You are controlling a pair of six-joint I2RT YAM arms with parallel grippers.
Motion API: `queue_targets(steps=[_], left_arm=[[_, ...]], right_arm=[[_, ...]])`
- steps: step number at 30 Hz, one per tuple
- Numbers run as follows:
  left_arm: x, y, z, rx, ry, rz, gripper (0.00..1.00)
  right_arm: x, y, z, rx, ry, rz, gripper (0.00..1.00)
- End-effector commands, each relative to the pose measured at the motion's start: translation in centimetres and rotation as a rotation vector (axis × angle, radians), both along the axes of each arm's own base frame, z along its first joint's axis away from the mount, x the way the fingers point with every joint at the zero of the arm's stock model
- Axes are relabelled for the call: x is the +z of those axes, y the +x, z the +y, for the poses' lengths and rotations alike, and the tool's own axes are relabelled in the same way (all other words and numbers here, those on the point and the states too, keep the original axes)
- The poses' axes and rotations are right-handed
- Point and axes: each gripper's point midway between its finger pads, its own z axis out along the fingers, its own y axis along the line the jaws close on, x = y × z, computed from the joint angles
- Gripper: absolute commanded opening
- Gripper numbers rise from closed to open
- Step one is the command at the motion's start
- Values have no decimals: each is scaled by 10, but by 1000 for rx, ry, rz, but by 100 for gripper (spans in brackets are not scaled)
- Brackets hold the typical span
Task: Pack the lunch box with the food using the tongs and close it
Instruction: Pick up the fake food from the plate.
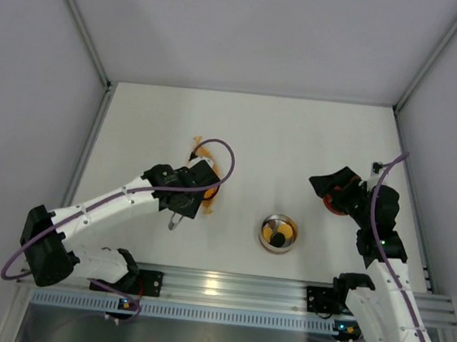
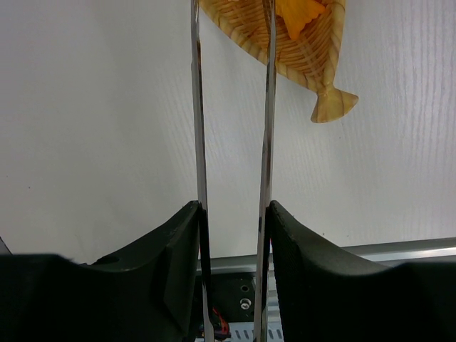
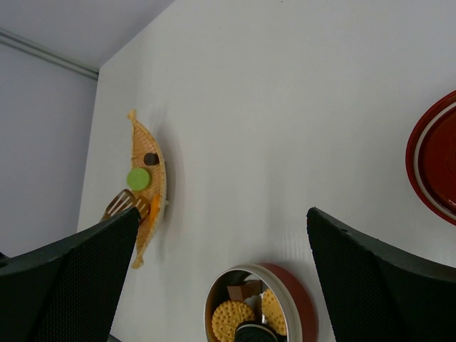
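Note:
The lunch box stands open in the middle, a round silver tin holding yellow biscuits, a dark sandwich biscuit and a brown piece. Its red lid lies flat to the right, partly under my right gripper, which is open and empty. My left gripper is part open around the tongs, squeezing both slim arms. The tong tips reach over a woven basket with more food: a green disc, a dark piece and an orange piece.
The woven basket lies left of centre, partly hidden by my left wrist. An aluminium rail runs along the near edge, and grey walls enclose the white table on three sides.

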Motion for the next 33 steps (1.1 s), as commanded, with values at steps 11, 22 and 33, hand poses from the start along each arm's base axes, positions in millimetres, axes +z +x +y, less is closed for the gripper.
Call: queue_targets(steps=[11, 22, 33], left_arm=[[0, 17, -9, -16, -33, -20, 43], [9, 27, -13, -5, -51, -58, 36], [61, 40, -10, 13, -81, -171, 29]], right_arm=[[19, 5, -2, 0, -10, -82, 100], [19, 5, -3, -4, -18, -83, 99], [19, 5, -3, -5, -13, -83, 99]])
